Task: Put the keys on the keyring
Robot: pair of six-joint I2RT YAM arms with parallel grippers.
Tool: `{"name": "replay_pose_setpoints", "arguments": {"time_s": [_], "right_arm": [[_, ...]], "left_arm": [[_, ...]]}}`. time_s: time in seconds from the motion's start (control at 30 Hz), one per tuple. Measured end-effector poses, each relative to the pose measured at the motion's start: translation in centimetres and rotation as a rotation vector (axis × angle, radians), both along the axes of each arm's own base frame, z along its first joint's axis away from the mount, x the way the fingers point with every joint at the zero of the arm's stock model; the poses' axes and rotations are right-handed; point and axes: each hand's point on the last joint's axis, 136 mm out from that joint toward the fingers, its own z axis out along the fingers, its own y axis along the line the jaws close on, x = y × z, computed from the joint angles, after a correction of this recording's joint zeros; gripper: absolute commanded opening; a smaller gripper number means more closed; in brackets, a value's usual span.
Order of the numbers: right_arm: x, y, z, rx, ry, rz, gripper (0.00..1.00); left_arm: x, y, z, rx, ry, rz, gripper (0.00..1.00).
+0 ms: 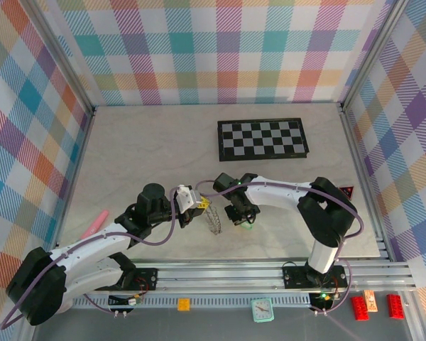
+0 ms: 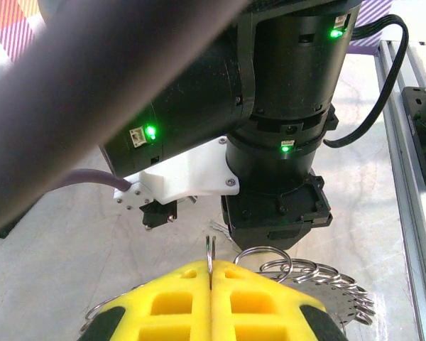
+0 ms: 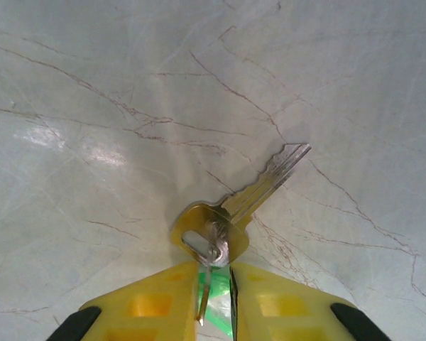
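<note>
The keyring (image 2: 319, 273) is clamped at its edge by the shut left gripper (image 2: 210, 275), and the right arm's black wrist (image 2: 284, 142) is crowded just beyond it. The keys (image 3: 227, 227) lie with a green head between the fingers of the part-open right gripper (image 3: 218, 270), with a blade laid on the table (image 3: 128, 106). A checkerboard (image 1: 263, 138) is set well behind.

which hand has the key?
The right hand: a key sticks out ahead of its fingers, with green plastic lying between them. The left hand pinches the wire keyring instead.
</note>
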Motion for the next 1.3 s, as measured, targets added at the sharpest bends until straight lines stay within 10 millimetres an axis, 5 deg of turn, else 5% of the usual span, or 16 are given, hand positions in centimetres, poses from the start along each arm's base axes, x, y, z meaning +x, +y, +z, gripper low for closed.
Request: {"name": "replay_pose_setpoints", "arguments": {"time_s": [0.83,1.1,1.3], "right_arm": [[0.1,0.1,0.1,-0.005,0.004,0.022,0.12],[0.0,0.0,0.0,-0.015,0.007,0.022,0.0],[1.2,0.1,2.6,0.045,-0.109,0.051,0.0]], "left_arm": [[0.0,0.0,0.0,0.001,0.0,0.0,0.0],[0.0,0.0,0.0,0.001,0.001,0.0,0.0],[-0.1,0.1,-0.3,0.01,0.013,0.0,0.0]]}}
